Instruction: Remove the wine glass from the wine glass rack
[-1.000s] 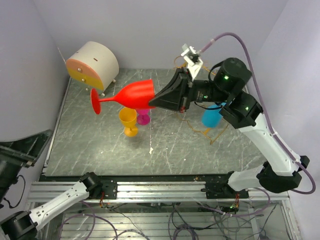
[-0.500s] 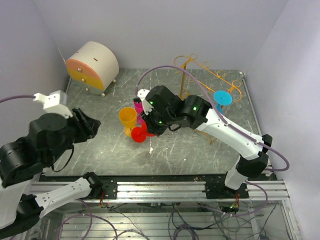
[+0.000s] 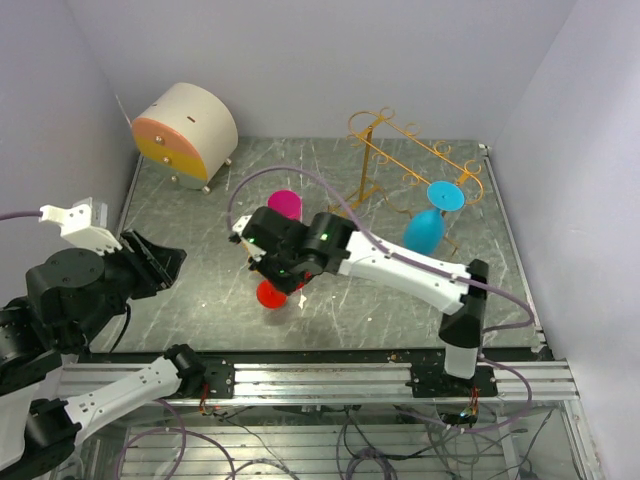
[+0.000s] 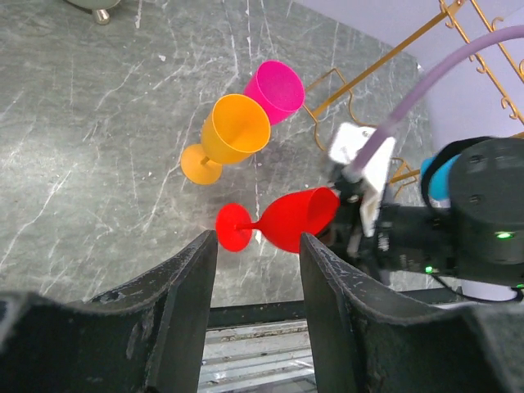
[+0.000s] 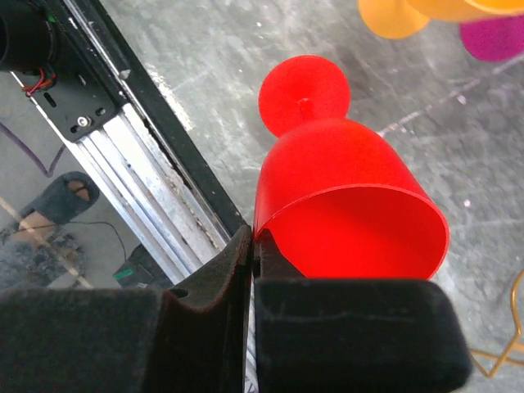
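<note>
Pinching the rim of the red wine glass (image 5: 344,188), R gripper (image 5: 252,246) is clamped tight on it; glass tilted, foot low near front edge of table (image 3: 190,215), well apart from gold wine glass rack (image 3: 400,140) at back right, where a blue glass (image 3: 425,228) hangs. L gripper (image 4: 256,239) hovers at left, jaws apart, empty. Orange glass (image 4: 236,131) & pink glass (image 4: 278,86) stand nearby

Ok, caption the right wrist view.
Right gripper pinching the red wine glass by its rim; orange glass and pink glass beyond.
</note>
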Controlling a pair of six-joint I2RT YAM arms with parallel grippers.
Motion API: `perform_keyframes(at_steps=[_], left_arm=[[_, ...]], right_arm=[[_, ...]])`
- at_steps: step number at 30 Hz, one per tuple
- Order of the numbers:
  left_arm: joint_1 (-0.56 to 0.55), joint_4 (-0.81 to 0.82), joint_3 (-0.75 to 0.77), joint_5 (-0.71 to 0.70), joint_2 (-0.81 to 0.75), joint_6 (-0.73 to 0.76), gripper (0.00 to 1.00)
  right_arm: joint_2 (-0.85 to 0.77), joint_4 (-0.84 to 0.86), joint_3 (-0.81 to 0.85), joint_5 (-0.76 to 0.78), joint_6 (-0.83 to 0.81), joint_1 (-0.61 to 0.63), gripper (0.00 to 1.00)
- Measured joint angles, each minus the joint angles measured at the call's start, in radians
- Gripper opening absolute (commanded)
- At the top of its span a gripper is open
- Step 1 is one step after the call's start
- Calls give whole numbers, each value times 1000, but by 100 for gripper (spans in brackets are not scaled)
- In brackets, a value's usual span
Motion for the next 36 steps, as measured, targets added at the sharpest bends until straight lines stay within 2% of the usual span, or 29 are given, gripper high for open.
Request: perform_keyframes(at_steps=[5,21,29,36], left_arm=[[0,-13,0,-6,-38,-11,55],[0,-22,-39,-5,-90,-40,53],[0,-22,-47,-5,-110,-48,55],[0,-21,-65,-4,-111,-50,54]], right_arm=[[113,-1,77,9,-2,35,0],[370,-21,328,66,-10,34,0],[372,-30,339,74,-21,34,28],[364,-13,338,75,-23,34,31]])
